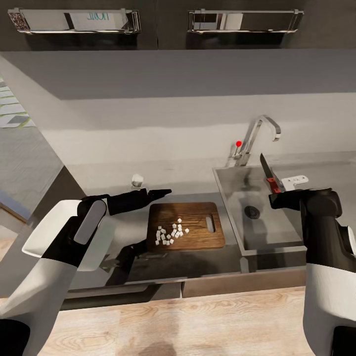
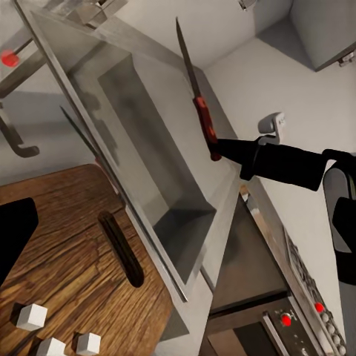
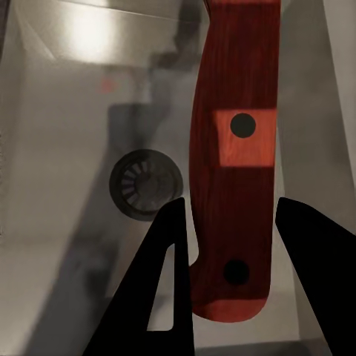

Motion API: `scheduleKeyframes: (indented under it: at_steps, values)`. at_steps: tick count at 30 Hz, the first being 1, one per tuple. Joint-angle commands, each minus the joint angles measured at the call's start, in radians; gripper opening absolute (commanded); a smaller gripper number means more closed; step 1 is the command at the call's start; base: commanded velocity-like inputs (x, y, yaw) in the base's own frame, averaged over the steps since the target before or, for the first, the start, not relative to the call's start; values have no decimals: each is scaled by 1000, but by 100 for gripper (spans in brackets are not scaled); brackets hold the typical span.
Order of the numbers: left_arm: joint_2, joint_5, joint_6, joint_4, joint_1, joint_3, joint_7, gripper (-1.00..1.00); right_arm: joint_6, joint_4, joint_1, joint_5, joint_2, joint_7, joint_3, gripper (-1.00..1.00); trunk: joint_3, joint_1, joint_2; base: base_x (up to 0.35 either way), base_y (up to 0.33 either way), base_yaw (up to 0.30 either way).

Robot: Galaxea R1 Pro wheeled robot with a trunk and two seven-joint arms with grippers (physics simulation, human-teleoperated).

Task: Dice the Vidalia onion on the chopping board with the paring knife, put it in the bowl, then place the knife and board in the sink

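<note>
Right pincer (image 1: 275, 196) grips the paring knife (image 1: 268, 173) blade-up over the sink (image 1: 232, 198), apparently to drop it in; onion dice (image 1: 170, 232) lie on the chopping board (image 1: 198, 220) left of it.

Left pincer (image 1: 165, 192) hovers at the board's far edge; its spread cannot be told.

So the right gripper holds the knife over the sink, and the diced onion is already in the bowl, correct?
Not quite. The right gripper does hold the knife over the sink, but the head view shows the diced onion lying on the board, not in the bowl.
</note>
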Motion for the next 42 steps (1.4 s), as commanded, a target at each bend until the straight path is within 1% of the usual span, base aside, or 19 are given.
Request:
scheduleKeyframes:
  at_steps: [1,9,12,17,34,42]
  values:
    - [1,4,5,0,-1,-1,0,100,2,1,-1,9,0,10,0,-100,-2,1,-2,0,0,0]
    - [1,4,5,0,-1,-1,0,100,2,29,-1,9,2,10,0,-100,-2,1,-2,0,0,0]
    - [1,4,5,0,-1,-1,0,100,1,67,-1,9,2,8,1,-100,-2,1,-2,0,0,0]
    - [1,4,5,0,-1,-1,0,100,0,95,-1,9,3,7,1,-100,-2,1,-2,0,0,0]
    - [1,4,5,0,-1,-1,0,100,-1,100,-1,9,3,8,-1,-100,-2,1,-2,0,0,0]
    - [1,4,5,0,-1,-1,0,100,-1,99,-1,8,3,8,-2,-100,-9,1,-2,0,0,0]
